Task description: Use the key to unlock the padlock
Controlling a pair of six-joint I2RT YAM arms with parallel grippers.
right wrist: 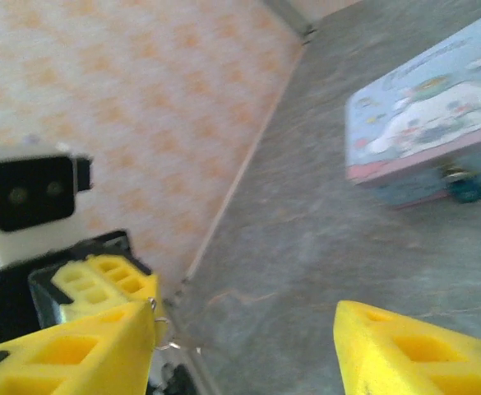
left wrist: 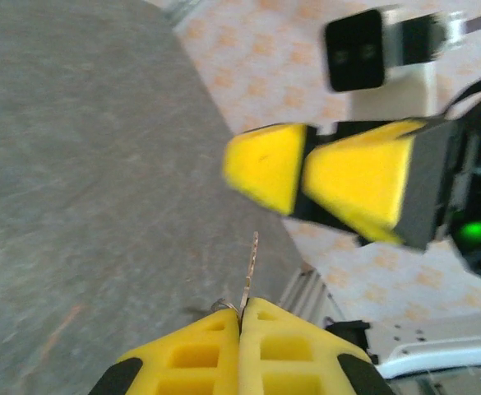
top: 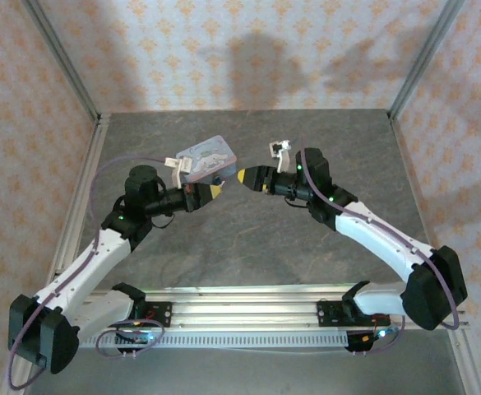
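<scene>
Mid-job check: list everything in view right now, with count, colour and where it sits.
tin box: one, pastel blue and pink with a cartoon lid, on the table toward the back, just beyond the left gripper.
padlock: one, dark blue, on the front side of the tin box.
key: one, pale metal, sticking out of the left gripper.
table: one, grey.
walls: three, peach patterned, around the table.
mounting rail: one, silver, at the near edge.
left gripper: one, yellow, shut on the key.
right gripper: one, yellow, open, facing the left gripper, apart from it.
</scene>
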